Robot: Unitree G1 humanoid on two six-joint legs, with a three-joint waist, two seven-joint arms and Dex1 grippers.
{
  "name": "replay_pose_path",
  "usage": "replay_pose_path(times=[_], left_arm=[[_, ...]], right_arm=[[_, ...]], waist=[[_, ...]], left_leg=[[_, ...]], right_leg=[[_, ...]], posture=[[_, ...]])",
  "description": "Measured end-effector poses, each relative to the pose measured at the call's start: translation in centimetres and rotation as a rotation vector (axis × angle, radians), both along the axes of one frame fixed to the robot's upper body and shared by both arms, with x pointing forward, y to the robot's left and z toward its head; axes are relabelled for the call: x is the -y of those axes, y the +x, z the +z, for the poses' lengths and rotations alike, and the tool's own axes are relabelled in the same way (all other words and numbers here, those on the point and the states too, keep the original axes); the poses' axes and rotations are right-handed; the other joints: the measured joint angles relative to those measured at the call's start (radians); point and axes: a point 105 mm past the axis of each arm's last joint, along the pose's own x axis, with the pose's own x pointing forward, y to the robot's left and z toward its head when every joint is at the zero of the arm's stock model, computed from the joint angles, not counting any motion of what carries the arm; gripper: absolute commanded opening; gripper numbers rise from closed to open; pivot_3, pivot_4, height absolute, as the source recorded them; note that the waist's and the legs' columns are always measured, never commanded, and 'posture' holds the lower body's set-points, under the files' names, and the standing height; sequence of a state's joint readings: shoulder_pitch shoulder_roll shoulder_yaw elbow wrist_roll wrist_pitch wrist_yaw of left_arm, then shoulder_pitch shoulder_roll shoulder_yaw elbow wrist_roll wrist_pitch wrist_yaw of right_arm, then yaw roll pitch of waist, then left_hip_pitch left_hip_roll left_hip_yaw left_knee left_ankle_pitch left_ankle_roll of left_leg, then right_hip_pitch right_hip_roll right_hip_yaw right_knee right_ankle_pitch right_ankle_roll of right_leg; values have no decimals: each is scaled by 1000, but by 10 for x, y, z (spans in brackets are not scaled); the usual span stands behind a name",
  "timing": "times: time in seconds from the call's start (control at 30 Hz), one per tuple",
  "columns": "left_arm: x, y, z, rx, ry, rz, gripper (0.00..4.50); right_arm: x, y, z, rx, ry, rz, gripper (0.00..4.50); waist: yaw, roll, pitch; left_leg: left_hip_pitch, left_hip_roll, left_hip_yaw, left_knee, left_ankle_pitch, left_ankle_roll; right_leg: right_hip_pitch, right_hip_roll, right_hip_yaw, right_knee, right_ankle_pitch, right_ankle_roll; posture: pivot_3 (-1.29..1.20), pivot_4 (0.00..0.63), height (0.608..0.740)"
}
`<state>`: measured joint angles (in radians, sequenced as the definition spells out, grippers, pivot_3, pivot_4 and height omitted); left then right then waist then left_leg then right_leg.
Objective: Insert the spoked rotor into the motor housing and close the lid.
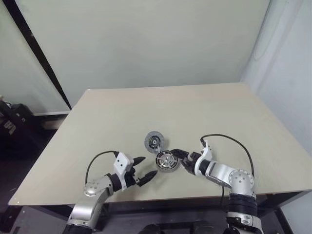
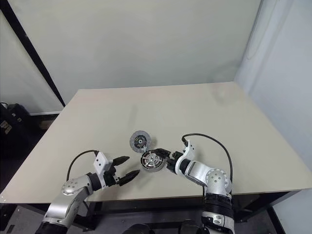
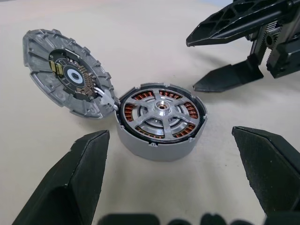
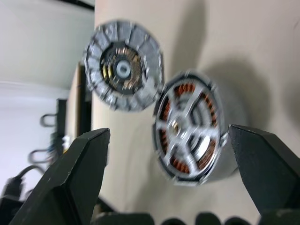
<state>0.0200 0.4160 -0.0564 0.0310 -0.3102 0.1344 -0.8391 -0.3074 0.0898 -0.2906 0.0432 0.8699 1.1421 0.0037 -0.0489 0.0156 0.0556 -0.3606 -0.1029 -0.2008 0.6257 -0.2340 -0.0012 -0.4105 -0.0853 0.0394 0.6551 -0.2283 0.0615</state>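
Sitting near the front edge of the desk (image 1: 204, 105), the motor housing (image 1: 166, 161) rests flat with its open face up. Copper-orange coils show in a ring through the gaps of the spoked rotor (image 3: 160, 110), which is seated inside the housing; its silvery spokes and central hub lie level with the housing's rim.

Lid (image 1: 154, 142): off the housing, lying just beside it on the side away from the robot and slightly toward the robot's left. In the left wrist view it is propped at a tilt, inner face up, showing a dark centre and a small circuit area. A short white wire runs from the lid to the housing rim, so the two are joined at that edge.

Left tool (image 1: 142, 170): fingers spread wide, holding nothing, hovering low over the desk on the robot's left of the housing, tips pointing toward it, apart from it. Its wrist view frames the housing between both black fingers (image 3: 70, 187) with clear desk showing around it.

Right tool (image 1: 181, 160): fingers also spread, empty, just beside the housing on the robot's right. One finger reaches along the housing's far side, the other sits lower near its wall; whether either touches cannot be told. A black cable loops over that wrist.

Desk surface is plain beige; pale wall behind.
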Motion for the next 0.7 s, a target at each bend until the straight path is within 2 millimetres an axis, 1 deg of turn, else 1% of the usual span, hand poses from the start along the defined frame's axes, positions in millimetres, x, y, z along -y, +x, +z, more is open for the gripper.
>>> replay_pose_path(times=[0.1,0.17,0.23,0.27,0.37,0.43,0.47,0.53,0.57,0.67,0.7], left_arm=[[0,0,0,0,-1,0,4500],[0,0,0,-2,-2,2,4500],[0,1,0,-6,-12,12,4500],[0,1,0,-7,-21,18,4500],[0,2,1,-8,-29,28,4500],[-1,2,1,-7,-28,32,4500],[-1,2,1,-7,-28,32,4500],[-2,3,1,-6,-28,35,4500],[-2,3,1,-6,-27,38,4500],[-7,4,2,-1,-25,56,4500],[-8,4,3,-1,-24,60,4500]], right_arm=[[11,13,14,186,-128,-30,4455],[18,21,27,357,-250,-31,4092],[20,26,39,541,-395,11,3535],[18,26,42,611,-444,43,3175],[3,20,45,785,-579,176,2083],[-13,14,41,858,-634,267,1407],[-19,12,35,872,-653,304,967],[-29,8,19,856,-675,364,266],[-32,7,9,837,-690,390,15],[-34,3,-23,756,-736,449,15],[-32,2,-30,742,-746,456,15]], waist=[[0,0,0],[-1,0,0],[0,0,0],[0,-1,0],[0,-1,0],[0,-1,0],[1,-2,0],[1,-2,0],[2,-2,0],[8,-3,0],[10,-3,0]], left_leg=[[0,0,0,0,0,0],[0,0,1,0,-1,-1],[0,0,1,0,-1,-1],[0,0,1,0,-1,-1],[0,2,0,0,-1,-2],[0,2,0,0,-1,-2],[0,3,0,0,-1,-2],[0,3,0,0,-1,-2],[0,2,0,0,-1,-2],[1,1,0,1,-1,-2],[1,1,0,1,-1,-2]], right_leg=[[0,0,0,-1,0,0],[0,0,0,-1,0,0],[0,0,0,-1,0,0],[0,0,0,-1,0,1],[0,1,-1,-1,0,1],[0,1,-1,-1,0,0],[1,1,-1,-1,0,0],[1,1,-1,-1,0,0],[1,1,-1,-1,0,0],[1,1,-1,-1,0,0],[1,1,-1,-1,0,0]], posture=[[0,0,740],[0,0,740],[0,0,740],[0,0,740],[0,0,740],[0,0,740],[0,0,740],[0,0,740],[0,0,740],[0,0,740],[0,0,740]])
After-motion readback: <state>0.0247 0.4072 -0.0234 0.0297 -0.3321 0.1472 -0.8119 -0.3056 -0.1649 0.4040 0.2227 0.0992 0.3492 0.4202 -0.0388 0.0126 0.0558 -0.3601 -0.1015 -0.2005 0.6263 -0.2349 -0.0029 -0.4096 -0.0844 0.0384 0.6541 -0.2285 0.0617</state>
